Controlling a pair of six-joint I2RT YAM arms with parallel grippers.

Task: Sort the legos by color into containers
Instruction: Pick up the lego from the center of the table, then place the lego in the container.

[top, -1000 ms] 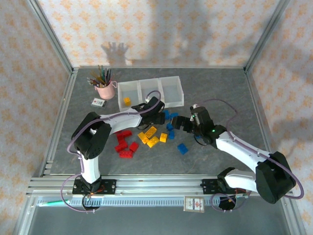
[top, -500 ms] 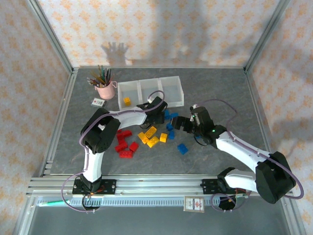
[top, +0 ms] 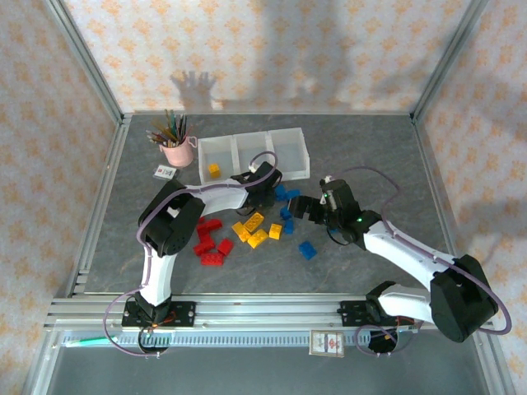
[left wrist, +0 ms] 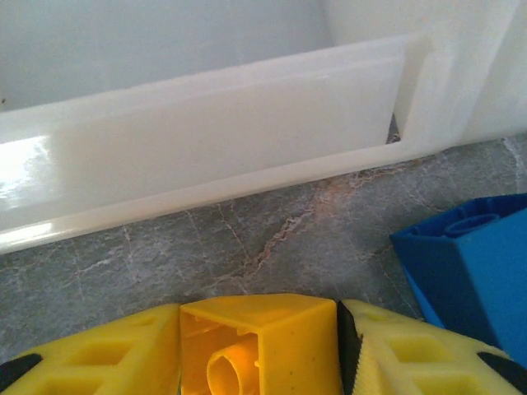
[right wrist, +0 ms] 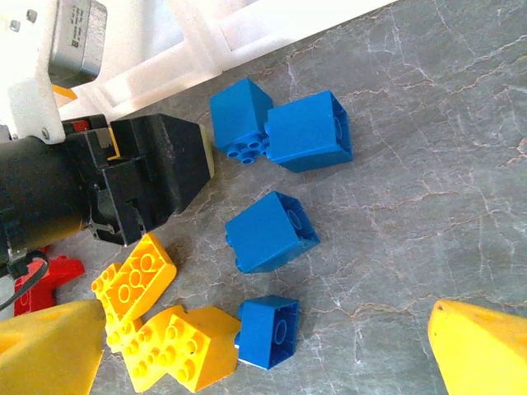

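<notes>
In the left wrist view we find the yellow lego (left wrist: 259, 341) cut off by the bottom edge and the blue lego (left wrist: 465, 263) by the right edge.

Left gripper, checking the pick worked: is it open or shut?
Shut on a yellow brick, clamped between its two fingers in the left wrist view.

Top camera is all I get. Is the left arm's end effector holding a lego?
Observer: Yes. In the left wrist view the left end effector is shut on a yellow lego.
Operator: Is it close to the containers?
Observer: The containers have their near wall just ahead of it, with bare table between.
Operator: What about the other arm?
Observer: The right end effector is open, above a blue lego lying on the table.
</notes>
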